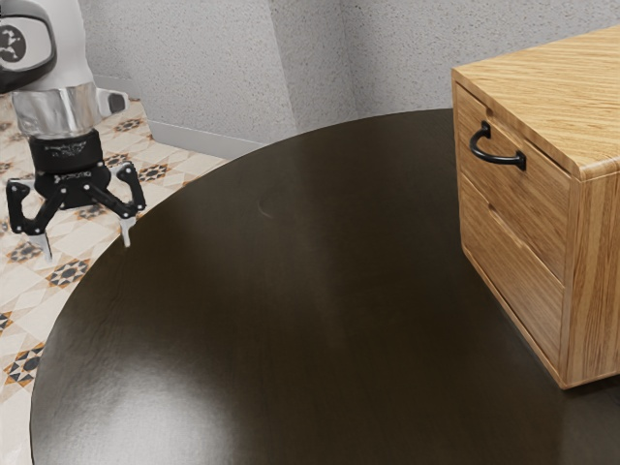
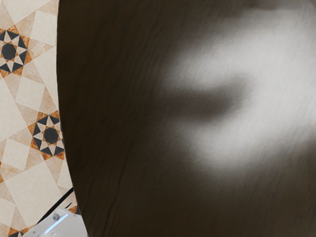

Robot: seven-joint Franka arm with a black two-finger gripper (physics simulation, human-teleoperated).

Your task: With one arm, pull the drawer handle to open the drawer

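A light wooden drawer cabinet stands on the round dark table at the exterior view's right. Its upper drawer front carries a black curved handle, and that drawer sits flush with the cabinet face. My black gripper hangs at the exterior view's far left, above the table's edge and far from the handle. Its fingers are spread wide with nothing between them. In the wrist view, the dark tabletop lies under my hand with a pale glare and the arm's shadow on it.
Patterned tile floor lies beyond the table's edge at the exterior view's left, and a grey wall stands behind. The tiled floor also runs beside the table rim in the wrist view. A wide stretch of tabletop separates gripper and cabinet.
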